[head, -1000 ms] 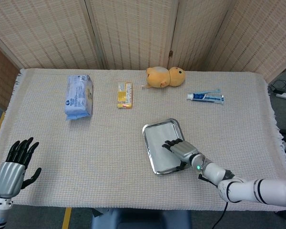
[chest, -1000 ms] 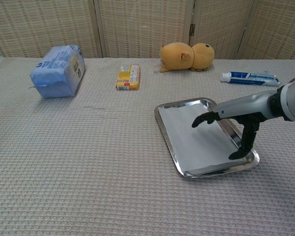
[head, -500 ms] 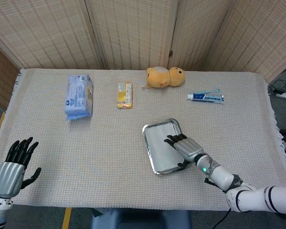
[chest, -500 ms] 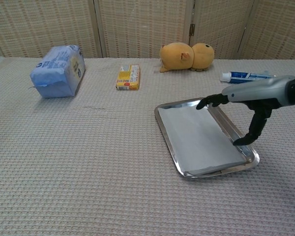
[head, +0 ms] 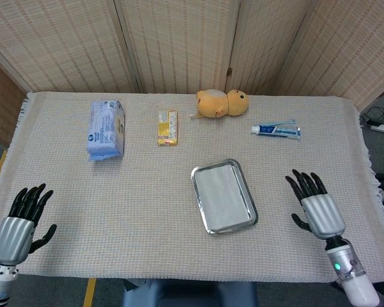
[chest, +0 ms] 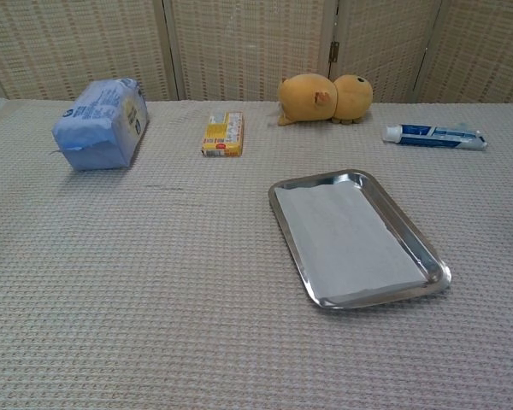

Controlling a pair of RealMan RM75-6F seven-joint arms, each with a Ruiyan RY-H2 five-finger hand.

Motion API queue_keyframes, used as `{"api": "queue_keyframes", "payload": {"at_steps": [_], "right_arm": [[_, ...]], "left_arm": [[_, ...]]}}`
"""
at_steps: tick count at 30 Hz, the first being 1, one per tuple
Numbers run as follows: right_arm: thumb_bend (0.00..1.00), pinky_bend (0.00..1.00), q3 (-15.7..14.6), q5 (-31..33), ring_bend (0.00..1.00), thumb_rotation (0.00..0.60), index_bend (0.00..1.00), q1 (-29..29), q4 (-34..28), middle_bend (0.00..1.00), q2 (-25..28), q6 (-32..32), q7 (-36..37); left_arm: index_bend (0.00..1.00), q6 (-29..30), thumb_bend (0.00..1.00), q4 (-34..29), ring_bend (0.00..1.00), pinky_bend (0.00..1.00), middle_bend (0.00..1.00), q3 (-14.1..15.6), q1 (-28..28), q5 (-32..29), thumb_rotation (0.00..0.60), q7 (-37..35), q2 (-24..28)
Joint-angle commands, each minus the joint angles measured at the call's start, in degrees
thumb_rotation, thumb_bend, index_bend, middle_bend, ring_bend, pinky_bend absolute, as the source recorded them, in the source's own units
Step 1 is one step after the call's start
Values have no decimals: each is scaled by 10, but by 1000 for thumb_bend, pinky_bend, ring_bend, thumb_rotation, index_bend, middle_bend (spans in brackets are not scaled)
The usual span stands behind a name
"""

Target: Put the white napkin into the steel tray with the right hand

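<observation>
- One white paper napkin (head: 223,196) lies flat inside the rectangular steel tray (head: 208,225), centre of the frame.
- Right hand (head: 317,206), lower right, fingers spread, holding nothing, well apart from the tray.
- Left hand (head: 20,219), lower left corner, fingers spread, empty.

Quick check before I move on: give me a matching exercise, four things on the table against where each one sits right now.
Things:
1. white paper napkin
2. blue-and-white toothpaste tube
3. yellow plush duck toy
4. pale blue plastic tissue pack

Places:
A. far left of the table
B. lying flat inside the shiny steel tray
C. far right, near the back edge
D. back centre, by the folding screen

Pairs: 1-B, 2-C, 3-D, 4-A
</observation>
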Motion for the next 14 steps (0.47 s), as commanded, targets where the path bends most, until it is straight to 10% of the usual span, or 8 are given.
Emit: {"api": "queue_keyframes", "payload": {"at_steps": [1, 14], "right_arm": [[331, 0, -21, -70, 0, 600, 0, -103, 80, 0, -28, 124, -30], [331, 0, 5, -95, 0, 600, 0, -153, 97, 0, -9, 113, 64]], "left_arm": [[46, 2, 396, 1, 0, 11, 0, 0, 0, 2, 600, -3, -1], [32, -9, 396, -20, 0, 10, 0, 7, 4, -6, 600, 10, 8]]}}
